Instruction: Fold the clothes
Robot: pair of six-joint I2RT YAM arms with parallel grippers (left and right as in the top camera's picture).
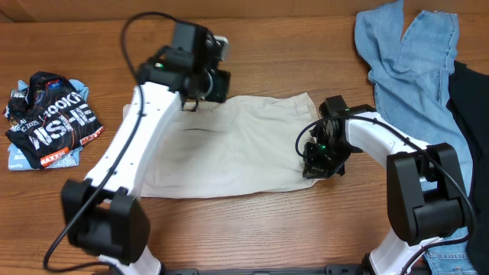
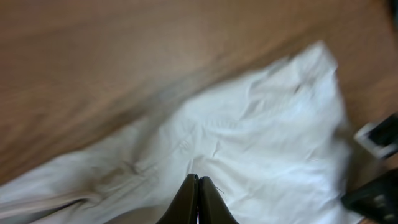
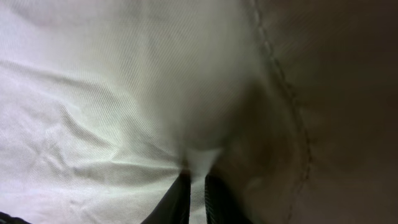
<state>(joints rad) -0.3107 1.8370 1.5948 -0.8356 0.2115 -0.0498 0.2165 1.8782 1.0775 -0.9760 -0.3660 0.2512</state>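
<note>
The cream trousers (image 1: 229, 145) lie flat across the middle of the table. My left gripper (image 1: 192, 103) hovers over their far left edge; in the left wrist view its fingers (image 2: 199, 183) are pressed together with nothing between them, above the cream cloth (image 2: 261, 137). My right gripper (image 1: 317, 162) is at the trousers' right edge. In the right wrist view its fingers (image 3: 198, 177) pinch a fold of the cream cloth (image 3: 112, 106), and creases run out from the tips. The light blue jeans (image 1: 412, 53) lie at the far right. The black white-lettered piece (image 1: 50, 118) lies crumpled at the left.
A dark garment (image 1: 470, 114) lies along the right edge, partly under the jeans. Bare wooden table (image 1: 290, 46) shows behind the trousers and between them and the black piece. The arm bases stand at the front edge.
</note>
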